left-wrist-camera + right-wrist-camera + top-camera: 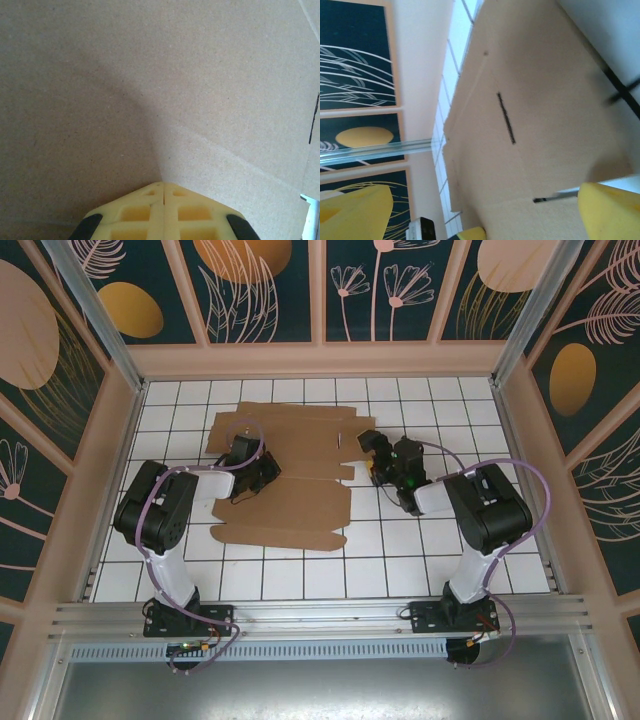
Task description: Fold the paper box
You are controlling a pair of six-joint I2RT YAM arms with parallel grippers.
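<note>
While the paper box (pixel 300 445) is lying flat as an unfolded die-cut sheet, it is occupying the centre-left of the white tiled table (pixel 400 560). Its flaps are spreading toward 12 o'clock and 6 o'clock in the top view. A short dark slit (pixel 339 441) is showing near the sheet's 3 o'clock side.

The left gripper (pixel 262 472) is sitting over the sheet, at 9 o'clock from its centre. In the left wrist view, its yellow fingers (pixel 135 212) are pressing together with no gap between them. The closed tip is pointing toward 12 o'clock and appears to be touching the cardboard. A faint crease (pixel 240 157) is running across the board toward 4 o'clock.

The right gripper (pixel 372 452) is hovering at the sheet's 3 o'clock edge. In the right wrist view, its fingers (pixel 355 210) are standing wide apart, one at 7 o'clock and one at 5 o'clock, and are gripping nothing. The cardboard and its slit are lying beyond them. Dark patterned wall panels (pixel 260 290) are enclosing the table.
</note>
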